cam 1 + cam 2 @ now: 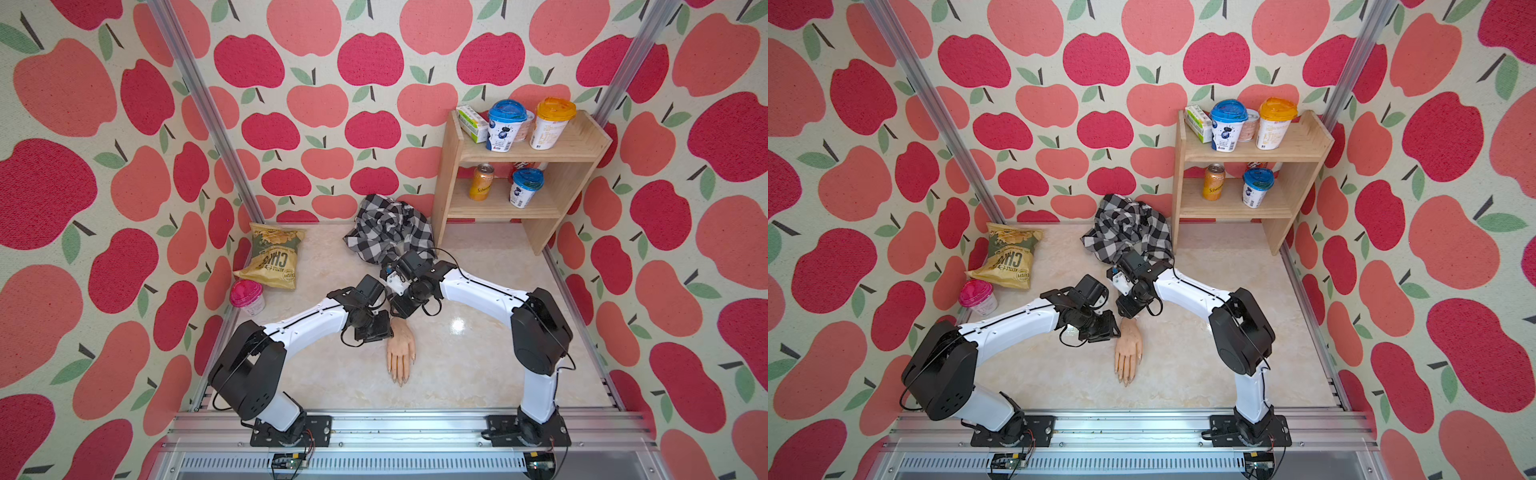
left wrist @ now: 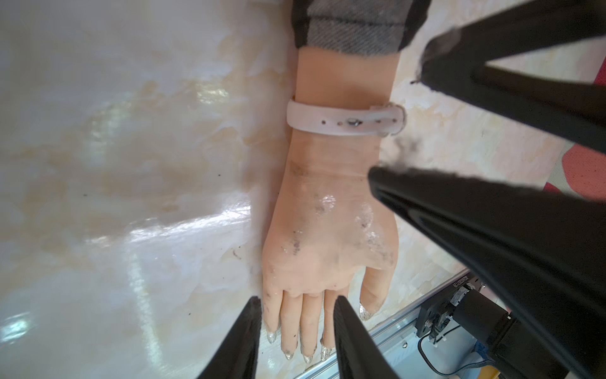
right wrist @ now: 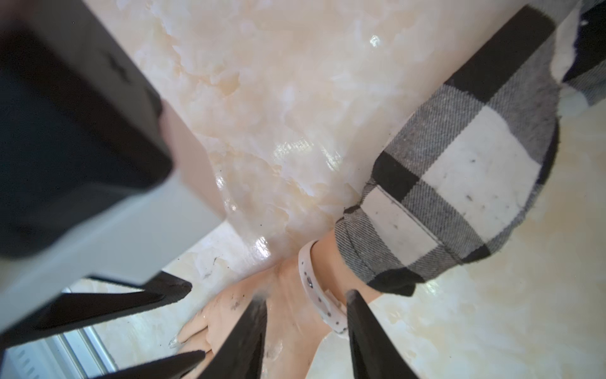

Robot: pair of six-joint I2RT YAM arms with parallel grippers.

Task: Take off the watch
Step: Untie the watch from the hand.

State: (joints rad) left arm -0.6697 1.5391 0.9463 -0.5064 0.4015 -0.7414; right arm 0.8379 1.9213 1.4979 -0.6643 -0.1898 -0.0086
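Observation:
A mannequin hand lies palm down on the marble table, fingers toward the front rail. The watch shows only as a thin white strap, fastened round the wrist with its buckle pin up; its case is hidden. My left gripper is open, its jaws standing either side of the hand's fingers. My right gripper is open over the wrist, one jaw over the back of the hand and the other by the strap's loose end. In both top views the wrists cover the watch.
A black-and-white checked shirt sleeves the forearm at the back. A chip bag and a pink-lidded cup sit at the left. A wooden shelf with cups and a can stands back right. The metal rail runs along the front.

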